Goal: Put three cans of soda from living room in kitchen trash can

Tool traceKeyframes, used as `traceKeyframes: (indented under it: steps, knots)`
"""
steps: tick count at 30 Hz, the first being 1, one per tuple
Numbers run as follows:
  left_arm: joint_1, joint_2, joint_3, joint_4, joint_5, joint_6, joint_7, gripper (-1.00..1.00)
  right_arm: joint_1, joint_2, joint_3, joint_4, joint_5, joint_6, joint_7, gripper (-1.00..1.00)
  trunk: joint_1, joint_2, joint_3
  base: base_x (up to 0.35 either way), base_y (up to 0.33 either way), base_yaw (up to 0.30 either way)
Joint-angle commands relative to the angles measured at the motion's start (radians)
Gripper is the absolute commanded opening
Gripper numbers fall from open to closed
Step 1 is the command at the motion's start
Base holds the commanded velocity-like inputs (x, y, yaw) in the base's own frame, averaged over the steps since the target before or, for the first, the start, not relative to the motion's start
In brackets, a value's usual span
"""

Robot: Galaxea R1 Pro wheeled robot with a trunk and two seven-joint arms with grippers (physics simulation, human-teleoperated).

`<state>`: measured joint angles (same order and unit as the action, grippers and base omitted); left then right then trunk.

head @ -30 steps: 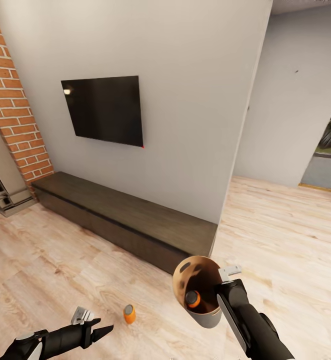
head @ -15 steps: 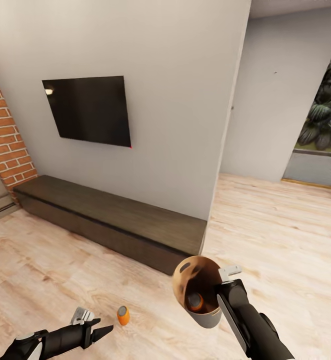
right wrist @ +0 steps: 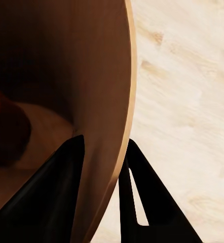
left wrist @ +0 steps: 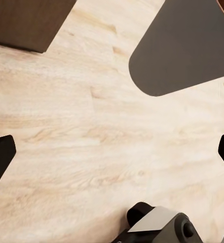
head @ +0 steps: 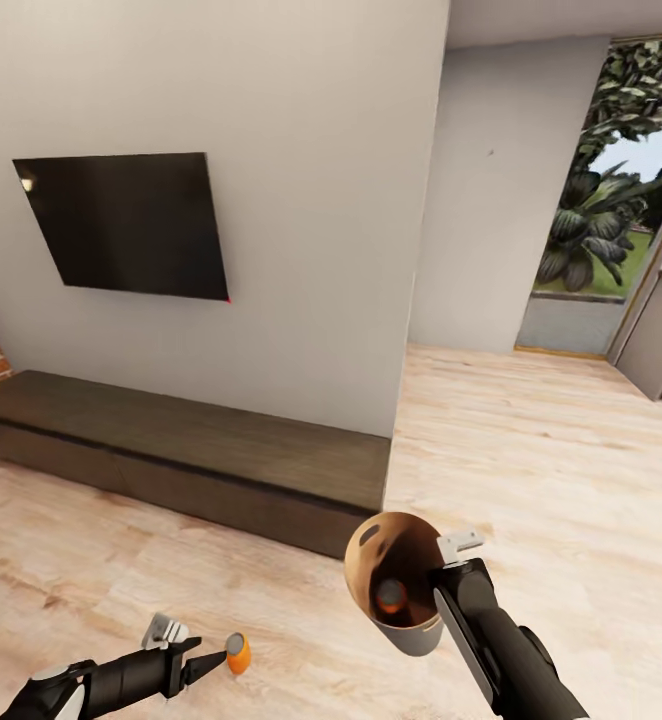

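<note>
The robot appears to be mid-collection in the living room: its right hand [head: 439,572] grips the rim of the small round pale grey bin with a tan-brown inside [head: 396,585], pinching the wall between its fingers and holding it tilted above the light wood plank floor [head: 531,480], with one bright orange soda can [head: 390,597] lying inside. Another orange soda can [head: 236,653] lies on the floor just beside the left hand [head: 206,663], which reaches low and forward, fingers spread wide and empty. The likely next move is turning further right with that hand held still.
</note>
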<state>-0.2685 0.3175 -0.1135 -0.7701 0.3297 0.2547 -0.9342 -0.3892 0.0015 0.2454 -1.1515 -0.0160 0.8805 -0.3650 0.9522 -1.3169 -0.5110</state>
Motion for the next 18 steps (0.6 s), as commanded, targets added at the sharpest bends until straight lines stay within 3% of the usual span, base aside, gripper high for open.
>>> traceKeyframes:
  steps: [1, 9, 18]
  knots:
    - [0.000, 0.000, 0.000, 0.000, 0.000, 0.000, 0.000, 1.00, 0.000, 0.000, 0.000, -0.001, 0.010, 0.001, 0.001, -1.00, 0.000, 0.000, 0.000, -0.050, 0.132, -0.140]
    - [0.000, 0.000, 0.000, 0.000, -0.001, 0.000, 0.000, 1.00, -0.001, 0.000, 0.000, -0.001, 0.010, 0.001, 0.001, -1.00, 0.000, 0.000, 0.001, -0.159, 0.115, -0.064]
    - [0.000, 0.000, 0.000, 0.000, -0.001, 0.000, 0.000, 1.00, 0.000, 0.000, 0.001, -0.001, 0.010, 0.000, 0.001, -1.00, 0.000, 0.000, 0.001, -0.249, 0.189, -0.222]
